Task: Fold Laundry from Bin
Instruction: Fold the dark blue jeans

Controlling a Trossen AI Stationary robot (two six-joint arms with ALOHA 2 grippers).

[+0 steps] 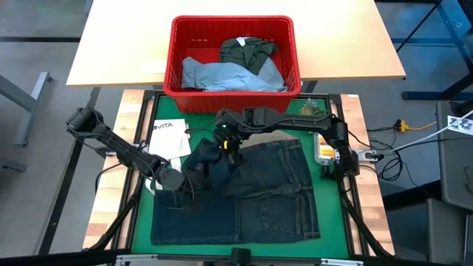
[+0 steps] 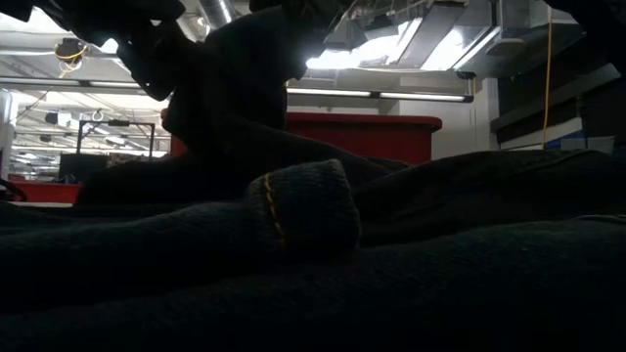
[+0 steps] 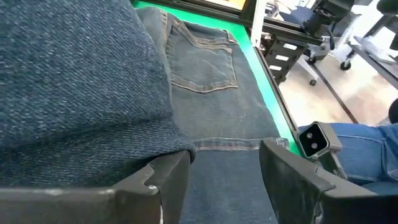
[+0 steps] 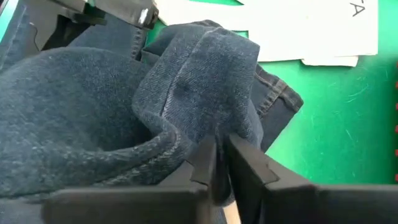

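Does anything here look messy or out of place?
The dark jeans lie mostly flat, but one end is bunched into a raised hump between the two grippers. Nothing looks spilled or damaged.

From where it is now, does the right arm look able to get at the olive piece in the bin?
Probably yes: the olive piece lies uncovered on top in the bin, nothing above it. But the right end effector has a dark jeans fold between its fingers.

My left hand (image 1: 179, 193) hangs low at the near left, fingers spread apart; my right hand (image 1: 230, 154) reaches to centre, fingers nearly together.
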